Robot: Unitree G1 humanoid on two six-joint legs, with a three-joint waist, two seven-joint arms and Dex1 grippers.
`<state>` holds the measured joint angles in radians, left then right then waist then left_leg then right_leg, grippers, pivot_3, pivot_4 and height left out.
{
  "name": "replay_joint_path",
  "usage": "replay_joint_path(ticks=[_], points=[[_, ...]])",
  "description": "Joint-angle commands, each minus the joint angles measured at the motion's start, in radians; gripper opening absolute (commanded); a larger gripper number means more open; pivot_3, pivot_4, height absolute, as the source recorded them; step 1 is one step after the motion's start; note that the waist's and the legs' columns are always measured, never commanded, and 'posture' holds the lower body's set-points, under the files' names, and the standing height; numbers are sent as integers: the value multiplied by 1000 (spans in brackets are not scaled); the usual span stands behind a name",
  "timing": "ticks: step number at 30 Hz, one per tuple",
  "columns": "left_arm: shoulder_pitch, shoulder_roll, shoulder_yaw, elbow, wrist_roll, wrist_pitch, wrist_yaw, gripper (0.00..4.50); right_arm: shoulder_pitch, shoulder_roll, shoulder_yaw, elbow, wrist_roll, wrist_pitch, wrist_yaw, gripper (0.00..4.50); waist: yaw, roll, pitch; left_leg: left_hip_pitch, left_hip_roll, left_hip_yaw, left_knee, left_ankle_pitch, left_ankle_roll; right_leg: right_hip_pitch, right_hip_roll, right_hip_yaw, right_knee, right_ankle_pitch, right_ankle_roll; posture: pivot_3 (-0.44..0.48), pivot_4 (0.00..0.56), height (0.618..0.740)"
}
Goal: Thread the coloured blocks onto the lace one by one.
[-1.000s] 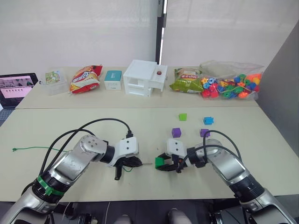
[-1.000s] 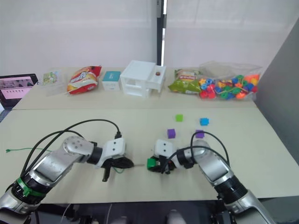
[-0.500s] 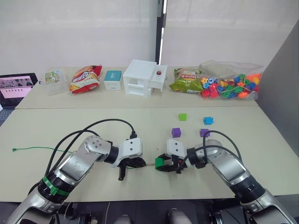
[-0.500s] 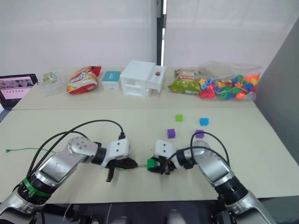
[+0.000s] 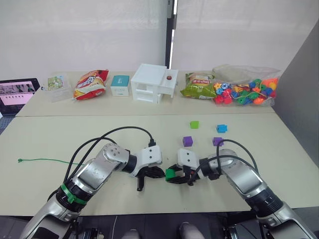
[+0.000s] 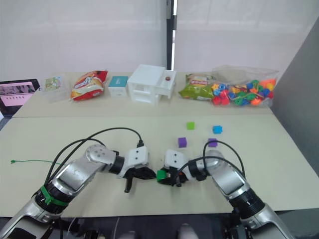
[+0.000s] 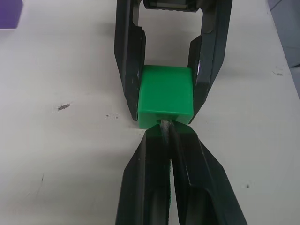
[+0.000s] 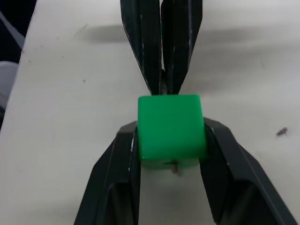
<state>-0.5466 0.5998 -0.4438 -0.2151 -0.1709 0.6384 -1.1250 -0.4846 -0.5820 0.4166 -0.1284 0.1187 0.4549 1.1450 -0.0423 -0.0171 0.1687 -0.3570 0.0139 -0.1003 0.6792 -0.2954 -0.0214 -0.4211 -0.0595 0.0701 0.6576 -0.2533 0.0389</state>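
Green plastic cube (image 8: 171,127), light and rigid, clamped by its side faces in right end effector (image 8: 169,140); left end effector (image 7: 166,140) pinches stiff lace tip (image 7: 164,125) at its hole.

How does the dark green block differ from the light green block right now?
The dark green block is clamped between the right gripper's fingers near the table's front edge; the light green block lies loose farther back. The lace tip, pinched by the left gripper, pokes through the dark green block; the light green block is unthreaded. Both are small cubes.
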Motion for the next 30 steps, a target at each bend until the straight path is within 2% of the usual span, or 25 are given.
replay_joint_path(ticks=[1,3,8,11,17,23,26,30], points=[[5,-58,8,-6,-34,-54,5,0,6,16,-3,-19,-3,8,-27,1191,3,0,0,0,0,0,0,0,0,0,0,0,0,0,0,0,150,740],[18,-66,43,2,-57,-78,-7,0,10,18,-3,-22,-2,13,-31,1191,5,0,0,0,0,0,1,0,0,1,0,0,0,0,0,0,150,740],[27,-35,134,7,-89,-112,-34,1643,27,13,-11,-40,0,25,-39,1191,2,0,0,0,0,0,1,0,0,1,0,0,1,0,0,0,150,740],[40,23,193,25,-137,-107,-89,2570,35,10,-14,-44,2,31,-45,1191,-4,0,0,1,0,0,1,0,0,1,0,0,0,0,0,0,150,740],[111,122,232,86,-131,-243,-165,2570,31,6,-18,-37,4,31,-49,1191,-3,0,0,2,0,0,0,0,0,1,0,0,2,0,0,0,150,740],[148,113,245,182,-124,-341,-163,2570,20,7,-21,-30,2,33,-51,1191,-1,0,0,2,0,0,0,0,0,1,0,0,1,0,0,0,150,740],[169,102,207,228,-65,-433,-147,2570,19,6,-25,-35,3,37,-53,1191,-2,0,0,2,0,0,0,0,0,0,0,0,1,0,0,0,150,740],[185,79,194,239,-44,-466,-137,2570,19,4,-28,-41,2,40,-56,1191,-1,0,0,1,0,0,0,0,0,0,0,0,1,0,0,0,150,740]])
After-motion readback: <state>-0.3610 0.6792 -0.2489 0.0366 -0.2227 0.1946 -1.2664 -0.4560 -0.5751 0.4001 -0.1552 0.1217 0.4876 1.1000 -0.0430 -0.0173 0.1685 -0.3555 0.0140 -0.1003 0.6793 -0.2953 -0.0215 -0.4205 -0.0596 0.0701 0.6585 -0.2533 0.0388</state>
